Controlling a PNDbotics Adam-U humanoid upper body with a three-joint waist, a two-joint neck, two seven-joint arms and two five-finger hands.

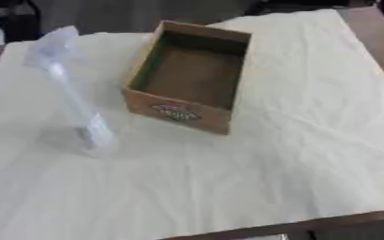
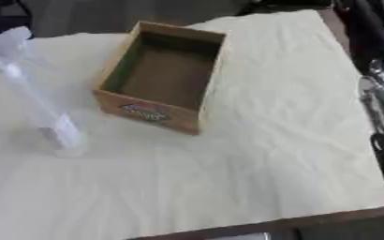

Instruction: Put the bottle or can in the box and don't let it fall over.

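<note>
A pale cloth point(image 1: 253, 187) covers the tabletop point(image 1: 343, 224), whose brown edge shows along the near side. On the cloth at the left, a clear plastic bottle point(image 1: 72, 101) stands outside the box, leaning in the picture, its top blurred; just right of it and apart from it sits an open, empty cardboard box point(image 1: 188, 75) with a printed label on its near wall. A black and silver arm point(image 2: 380, 93) shows at the right edge of the right eye view, but whether its hand is spread or curled cannot be told.

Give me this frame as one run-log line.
bottle: clear, upright, left of box, untouched | box: open, empty | right arm: right edge, hand unseen | left hand: not in view
</note>
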